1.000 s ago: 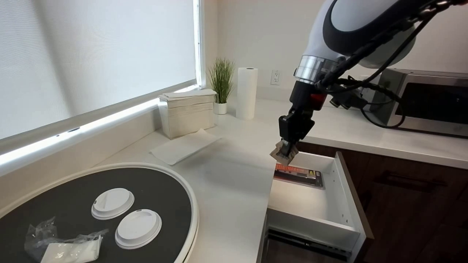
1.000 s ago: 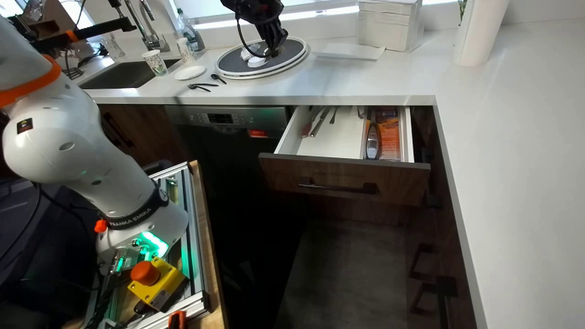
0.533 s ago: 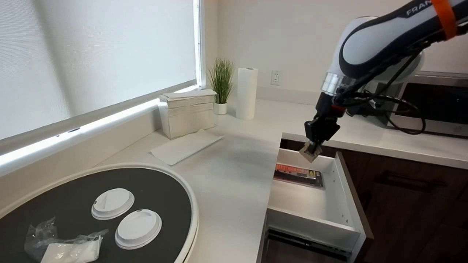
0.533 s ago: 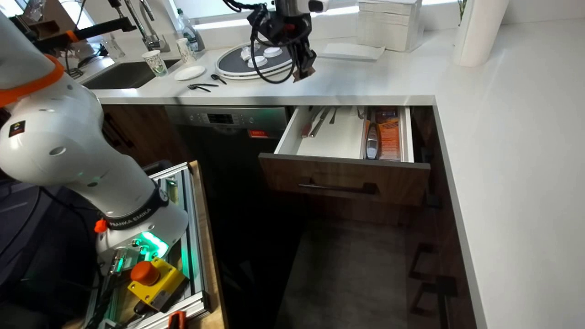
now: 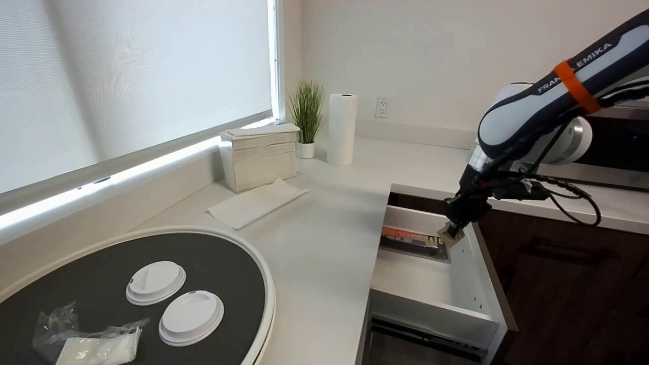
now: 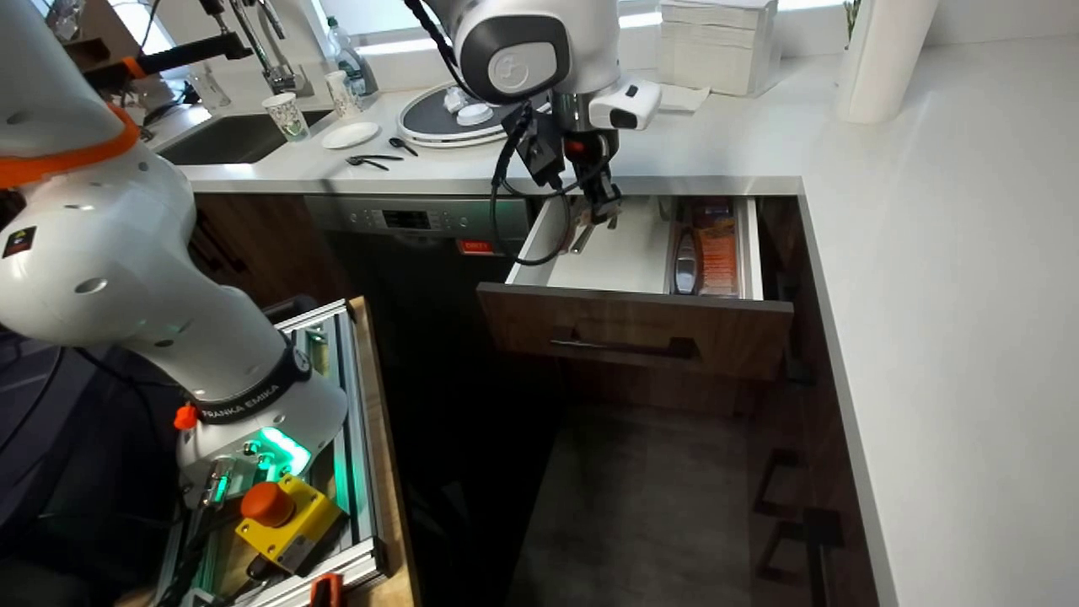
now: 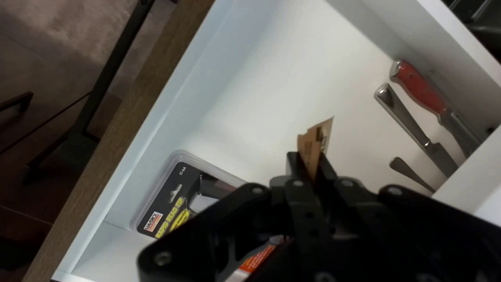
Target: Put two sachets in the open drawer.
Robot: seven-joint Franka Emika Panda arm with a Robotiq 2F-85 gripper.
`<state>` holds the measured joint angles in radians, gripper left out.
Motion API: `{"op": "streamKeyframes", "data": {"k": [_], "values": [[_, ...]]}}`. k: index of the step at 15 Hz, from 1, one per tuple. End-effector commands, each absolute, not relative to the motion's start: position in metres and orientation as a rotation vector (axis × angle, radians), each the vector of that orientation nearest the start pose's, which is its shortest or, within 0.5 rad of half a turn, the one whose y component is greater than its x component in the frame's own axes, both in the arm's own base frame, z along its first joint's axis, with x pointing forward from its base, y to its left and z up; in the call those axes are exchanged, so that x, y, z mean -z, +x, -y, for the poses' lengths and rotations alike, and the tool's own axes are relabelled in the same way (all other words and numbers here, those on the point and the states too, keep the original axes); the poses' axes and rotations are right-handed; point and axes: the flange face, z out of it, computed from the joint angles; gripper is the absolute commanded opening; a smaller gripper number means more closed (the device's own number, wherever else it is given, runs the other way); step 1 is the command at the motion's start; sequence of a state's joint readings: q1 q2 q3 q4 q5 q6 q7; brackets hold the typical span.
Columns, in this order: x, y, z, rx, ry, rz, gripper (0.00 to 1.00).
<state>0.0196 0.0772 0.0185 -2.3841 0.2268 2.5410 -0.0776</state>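
Observation:
The drawer (image 5: 413, 276) is pulled open, with a white inside; it also shows in an exterior view (image 6: 620, 268) and the wrist view (image 7: 274, 86). My gripper (image 7: 309, 154) is shut on a tan-brown sachet (image 7: 311, 145), which sticks out past the fingertips. A paler printed piece shows behind it; I cannot tell whether it is a separate packet. In an exterior view the gripper (image 5: 455, 225) holds the sachet (image 5: 448, 236) tilted over the drawer, near its front panel. In an exterior view the gripper (image 6: 605, 209) is over the drawer's rear left part. The dark reddish-brown sachet is hidden or out of view.
Inside the drawer lie a red-handled knife (image 7: 420, 88), a metal-handled knife (image 7: 403, 113) and a packaged thermometer (image 7: 172, 207). On the counter (image 5: 314, 284) a round dark board (image 5: 223, 268) holds two white lids (image 5: 191, 317) and a clear plastic bag (image 5: 56, 324).
My gripper has moved away from the round board side, over the counter edge and down towards the drawer. The sachet has stayed in the gripper. The drawer has not moved.

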Motion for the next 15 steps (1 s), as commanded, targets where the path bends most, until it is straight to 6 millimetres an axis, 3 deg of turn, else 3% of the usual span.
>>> {"op": "streamKeyframes", "data": {"k": [1, 2, 3, 5, 7, 11, 15], "values": [[-0.258, 0.515, -0.033, 0.155, -2.956, -0.042, 0.02], [-0.25, 0.518, -0.039, 0.153, -2.942, -0.026, 0.34], [-0.246, 0.52, -0.046, 0.137, -2.911, -0.01, 0.35], [-0.243, 0.522, -0.053, 0.109, -2.915, 0.023, 0.49], [-0.255, 0.525, -0.05, 0.095, -2.954, 0.025, 0.64], [-0.311, 0.532, -0.028, 0.222, -3.118, 0.044, 0.95], [-0.388, 0.522, -0.029, 0.198, -3.313, 0.246, 1.0]]}}
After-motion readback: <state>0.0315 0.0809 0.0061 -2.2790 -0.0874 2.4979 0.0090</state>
